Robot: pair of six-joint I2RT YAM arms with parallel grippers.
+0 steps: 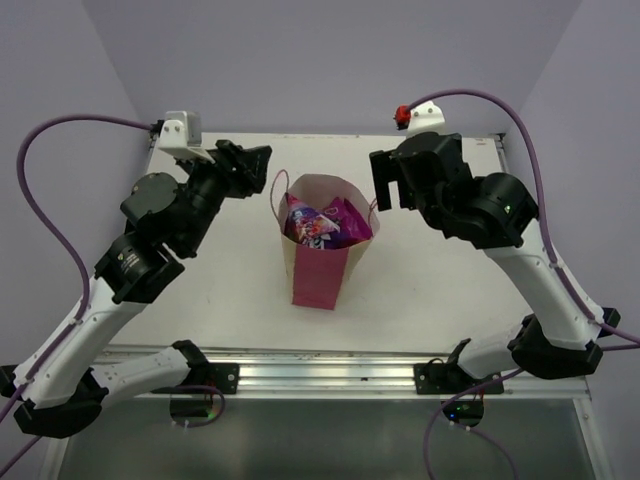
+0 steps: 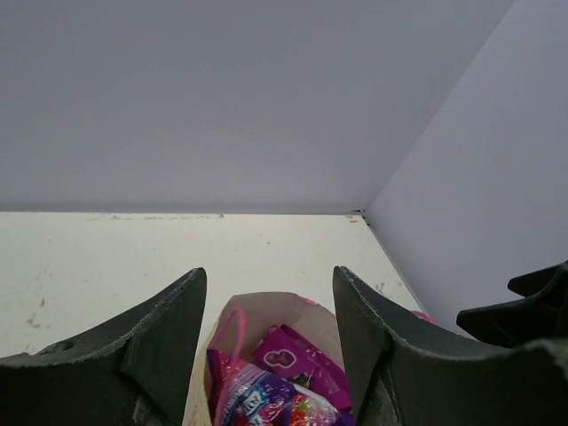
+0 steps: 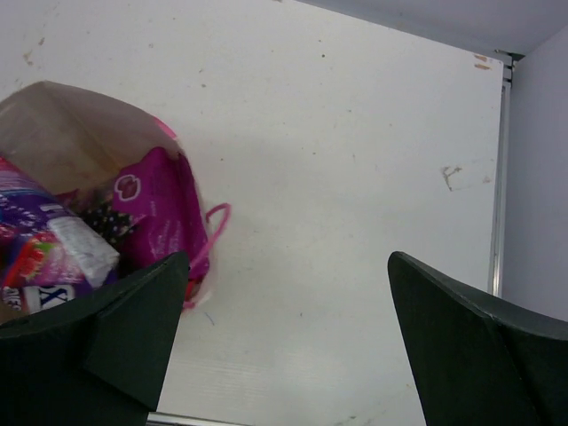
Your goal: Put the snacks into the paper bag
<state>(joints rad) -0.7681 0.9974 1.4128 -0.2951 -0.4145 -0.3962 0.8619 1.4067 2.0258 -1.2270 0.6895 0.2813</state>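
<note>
The paper bag (image 1: pixel 318 270) stands upright mid-table, tan sides with a magenta front panel. Snack packets fill its mouth: a purple-pink packet (image 1: pixel 345 222) and a purple pouch (image 1: pixel 308 228) with coloured print. They also show in the left wrist view, the purple-pink packet (image 2: pixel 300 362) behind the purple pouch (image 2: pixel 257 398), and in the right wrist view (image 3: pixel 146 213). My left gripper (image 1: pixel 258 165) is open and empty, up and left of the bag. My right gripper (image 1: pixel 388 182) is open and empty, up and right of the bag. No packet lies on the table.
The white table (image 1: pixel 450 300) ends in a metal rail (image 1: pixel 330 372) at the near edge. Purple walls close in behind and on both sides. A white mount (image 1: pixel 182 130) sits on each of my wrists, the right one with a red plug.
</note>
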